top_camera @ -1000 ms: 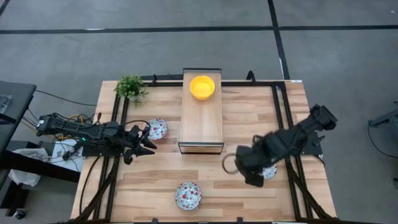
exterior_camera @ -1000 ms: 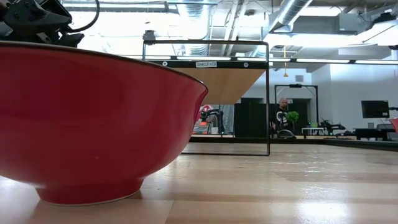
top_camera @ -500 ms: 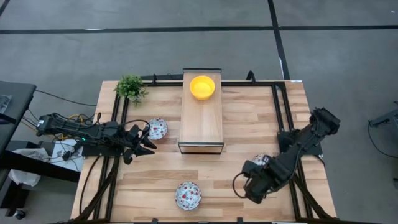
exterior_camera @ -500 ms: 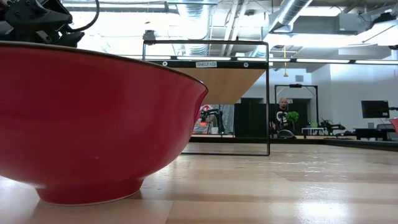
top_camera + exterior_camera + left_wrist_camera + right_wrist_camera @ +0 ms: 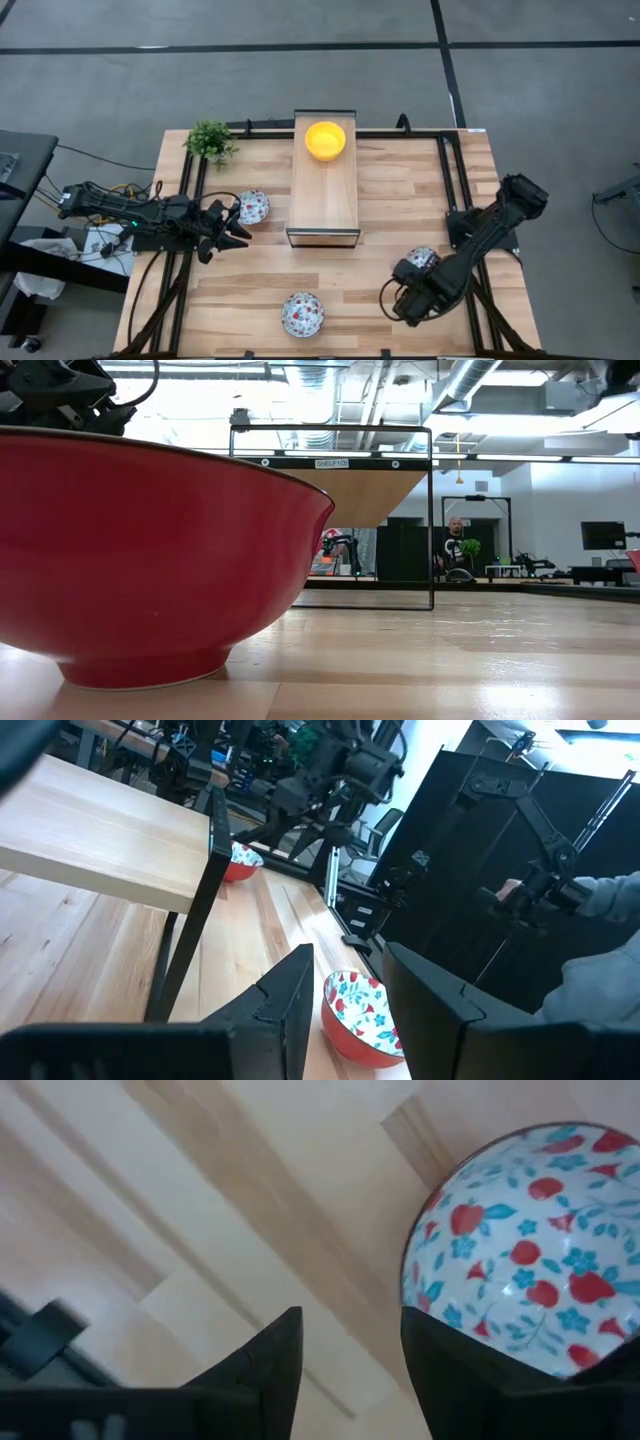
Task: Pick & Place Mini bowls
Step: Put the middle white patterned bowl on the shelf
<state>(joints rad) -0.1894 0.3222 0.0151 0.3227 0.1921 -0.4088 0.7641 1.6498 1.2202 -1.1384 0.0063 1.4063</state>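
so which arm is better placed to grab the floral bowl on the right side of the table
Right. The right gripper hovers next to that white bowl with red-and-blue flowers, jaws open. The left gripper waits across the wooden table beside another floral bowl.

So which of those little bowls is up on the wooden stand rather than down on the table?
The plain yellow round bowl, at the far end of the long wooden stand. The three white floral-speckled bowls visible all sit on the tabletop.

We see a wooden table [image 5: 400,200] carrying a shelf [image 5: 324,195] at its far middle, a potted plant [image 5: 210,139] at the far left corner, and three floral bowls [image 5: 302,313] scattered.
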